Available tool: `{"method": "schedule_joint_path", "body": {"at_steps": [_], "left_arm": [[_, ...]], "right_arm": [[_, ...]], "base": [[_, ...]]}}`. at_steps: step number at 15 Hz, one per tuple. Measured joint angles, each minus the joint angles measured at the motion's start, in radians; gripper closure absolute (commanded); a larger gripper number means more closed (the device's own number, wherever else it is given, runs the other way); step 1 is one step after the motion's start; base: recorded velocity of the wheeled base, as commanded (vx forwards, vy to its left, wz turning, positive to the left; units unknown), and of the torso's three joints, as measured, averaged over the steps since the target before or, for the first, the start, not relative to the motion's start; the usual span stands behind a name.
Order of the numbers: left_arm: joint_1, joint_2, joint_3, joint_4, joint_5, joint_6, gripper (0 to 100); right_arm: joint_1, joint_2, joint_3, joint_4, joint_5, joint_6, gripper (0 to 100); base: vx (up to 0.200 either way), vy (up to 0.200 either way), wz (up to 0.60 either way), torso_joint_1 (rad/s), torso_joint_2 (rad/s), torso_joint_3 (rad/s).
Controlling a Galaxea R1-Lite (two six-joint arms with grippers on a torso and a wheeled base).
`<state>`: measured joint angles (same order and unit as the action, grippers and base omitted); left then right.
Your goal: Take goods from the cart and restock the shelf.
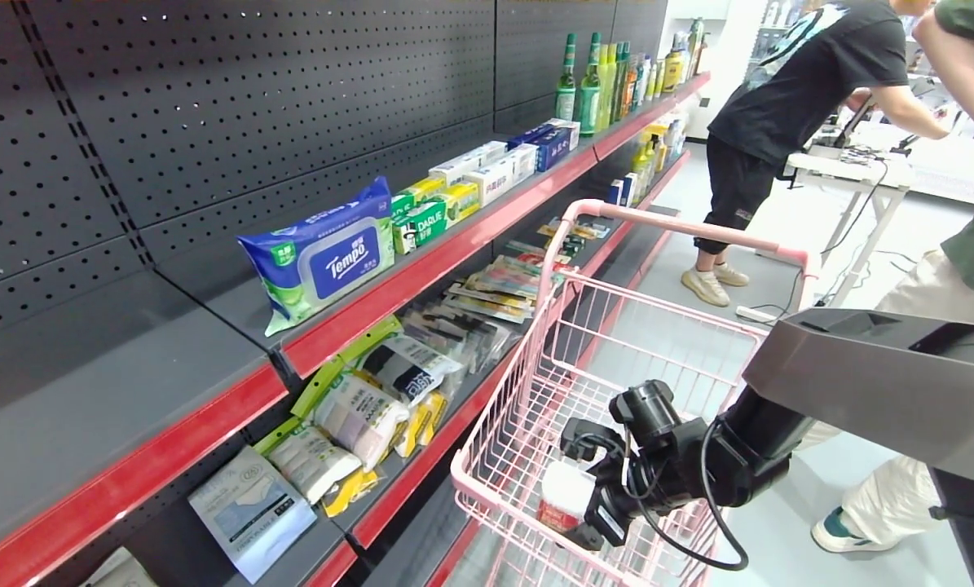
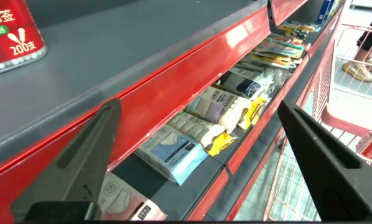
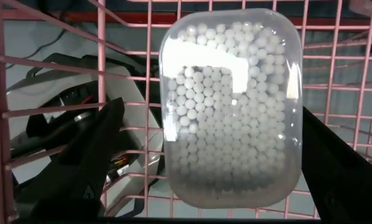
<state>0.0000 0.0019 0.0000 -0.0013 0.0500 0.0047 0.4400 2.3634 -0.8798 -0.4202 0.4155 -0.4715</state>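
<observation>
A cotton swab box (image 3: 231, 106) with a clear lid, full of white tips, stands in the pink wire cart (image 1: 527, 424) near its front corner. My right gripper (image 3: 217, 162) is lowered into the cart over the box, open, one finger on either side of it. From the head view the same box (image 1: 564, 493) shows white and red just in front of that gripper (image 1: 588, 509). My left gripper (image 2: 198, 168) hangs open over the red front edge of the grey shelf board (image 2: 142, 37), holding nothing. A red cotton swab box (image 2: 9, 31) stands on that board.
A blue wet-wipes pack (image 1: 323, 257) and several toothpaste cartons (image 1: 454, 191) line the shelf further along, with green bottles (image 1: 588, 86) at its far end. Bagged goods (image 1: 364, 416) fill the lower shelf. The cart handle (image 1: 682, 227) rises ahead.
</observation>
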Motion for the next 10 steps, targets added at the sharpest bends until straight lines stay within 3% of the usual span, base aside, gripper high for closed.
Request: {"method": "schedule_joint_path", "body": {"at_steps": [10], "left_arm": [[0.0,0.0,0.0,0.0,0.0,0.0,0]], "right_arm": [[-0.008,0.035,-0.024,-0.001,-0.005,-0.011,0]], "base": [[0.0,0.0,0.0,0.0,0.0,0.0]]}}
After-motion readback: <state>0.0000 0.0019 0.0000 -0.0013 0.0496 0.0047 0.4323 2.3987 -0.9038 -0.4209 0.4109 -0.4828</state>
